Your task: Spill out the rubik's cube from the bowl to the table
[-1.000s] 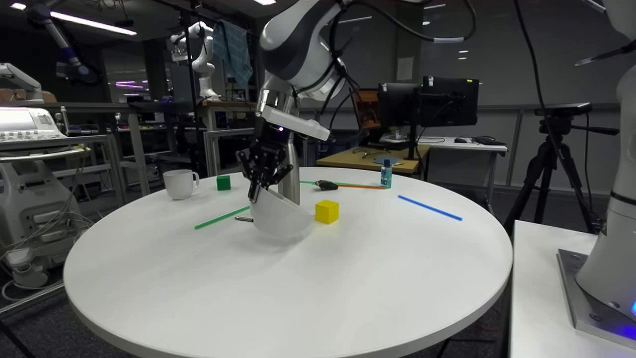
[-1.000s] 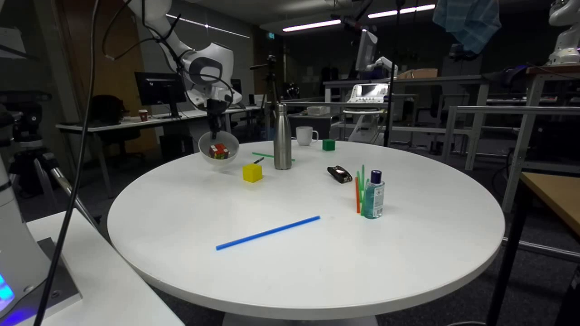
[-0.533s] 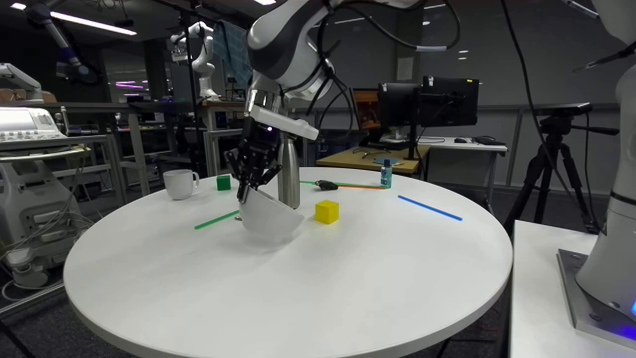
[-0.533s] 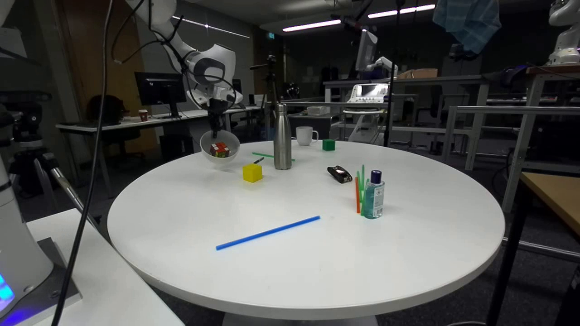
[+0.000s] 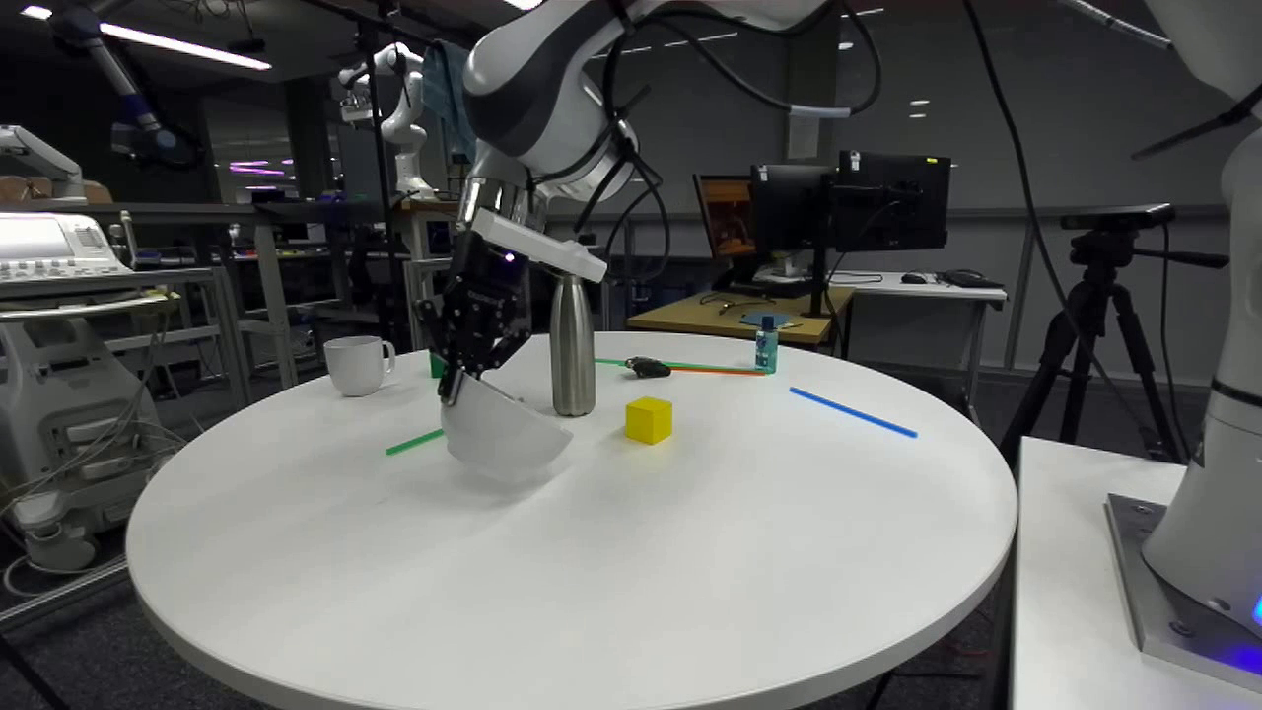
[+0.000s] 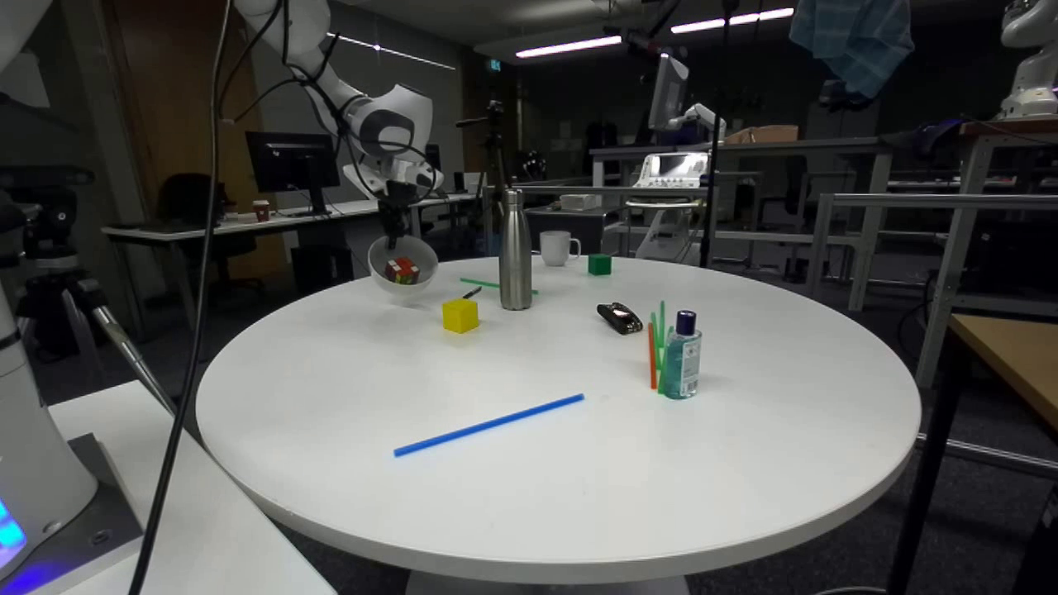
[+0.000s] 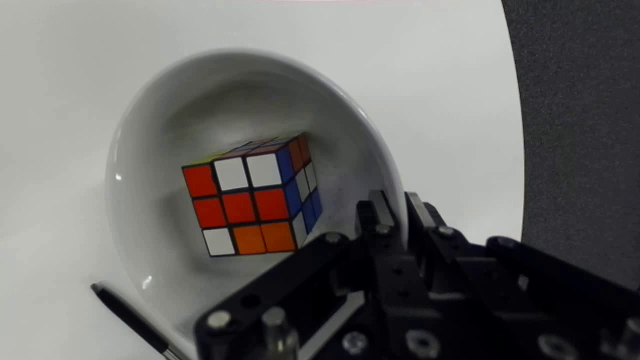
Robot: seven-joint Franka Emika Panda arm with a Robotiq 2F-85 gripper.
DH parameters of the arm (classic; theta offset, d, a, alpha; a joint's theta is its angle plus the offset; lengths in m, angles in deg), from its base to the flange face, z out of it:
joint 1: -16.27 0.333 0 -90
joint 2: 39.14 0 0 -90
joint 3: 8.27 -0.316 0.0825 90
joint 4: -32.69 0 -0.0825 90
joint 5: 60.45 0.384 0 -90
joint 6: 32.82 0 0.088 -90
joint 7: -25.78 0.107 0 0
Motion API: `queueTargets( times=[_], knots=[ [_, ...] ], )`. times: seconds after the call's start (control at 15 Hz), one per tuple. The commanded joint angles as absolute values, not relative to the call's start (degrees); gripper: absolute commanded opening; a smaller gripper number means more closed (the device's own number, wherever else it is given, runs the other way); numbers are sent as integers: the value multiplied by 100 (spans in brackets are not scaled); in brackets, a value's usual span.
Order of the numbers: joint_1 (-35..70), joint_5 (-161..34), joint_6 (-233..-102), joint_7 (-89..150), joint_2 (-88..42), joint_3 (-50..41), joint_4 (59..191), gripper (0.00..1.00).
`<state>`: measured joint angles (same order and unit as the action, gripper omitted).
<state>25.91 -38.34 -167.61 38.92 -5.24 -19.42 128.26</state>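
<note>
Table [image 5: 690, 572] below, the gripper [image 7: 401, 211] pinches the bowl's rim [image 7: 371, 131].

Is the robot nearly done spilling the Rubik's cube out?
Not yet. Done: the gripper clamps the bowl by its rim. In hand: the bowl is tilted, as both exterior views show. Left: the rubik's cube sits inside the bowl in the wrist view, so more tipping is probably needed to drop it onto the table.
</note>
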Motion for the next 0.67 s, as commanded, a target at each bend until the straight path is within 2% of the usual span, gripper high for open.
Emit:
queueTargets(
  times=[0.0,0.6],
  knots=[
    [2422,-3601,-16434,3497,-349,-2151,12350,3],
    [1978,-2612,-16398,2495,-230,-2652,12163,3]
  ],
)
